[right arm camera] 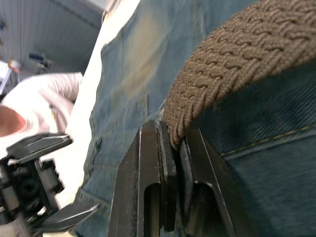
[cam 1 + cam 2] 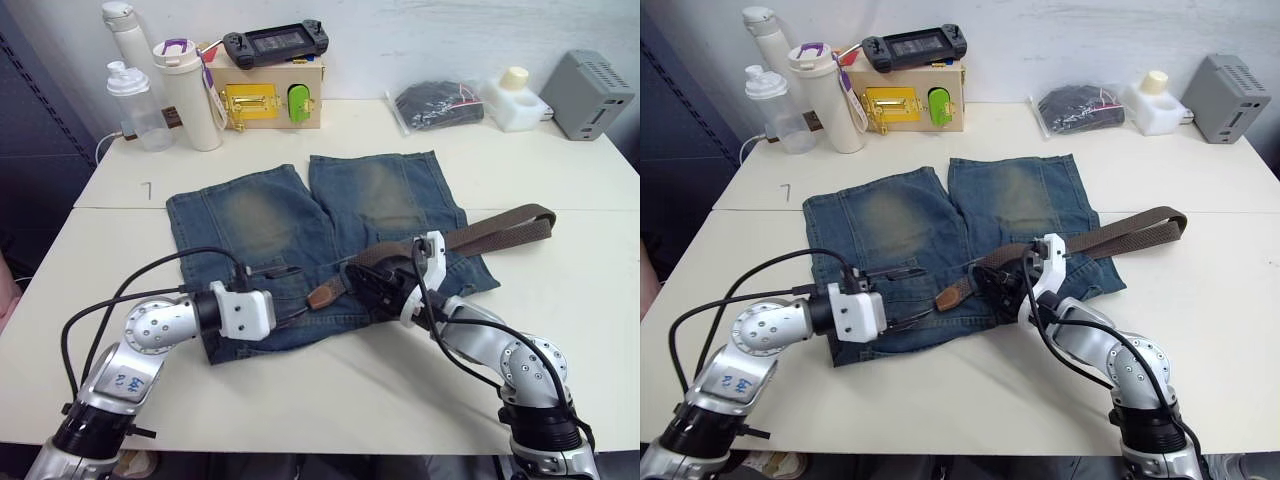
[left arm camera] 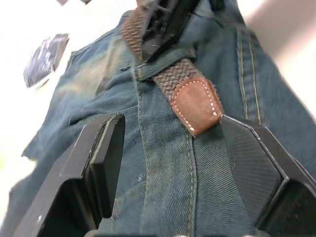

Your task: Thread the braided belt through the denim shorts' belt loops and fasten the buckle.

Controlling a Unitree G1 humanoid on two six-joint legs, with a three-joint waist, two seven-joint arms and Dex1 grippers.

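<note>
One loop is threaded: the right gripper (image 2: pixel 372 284) pinches the belt (image 2: pixel 500 229) on the shorts (image 2: pixel 262 222). Left gripper (image 3: pixel 168 163), spread wide, should close squarely on the leather tip (image 3: pixel 197 104).

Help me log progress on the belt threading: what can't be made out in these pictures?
- Buckle: not identifiable; braided belt ends far off in head views.
- Belt loops: whether the leather tip passed one; right gripper covers the strap.
- Waistband under left gripper.
</note>
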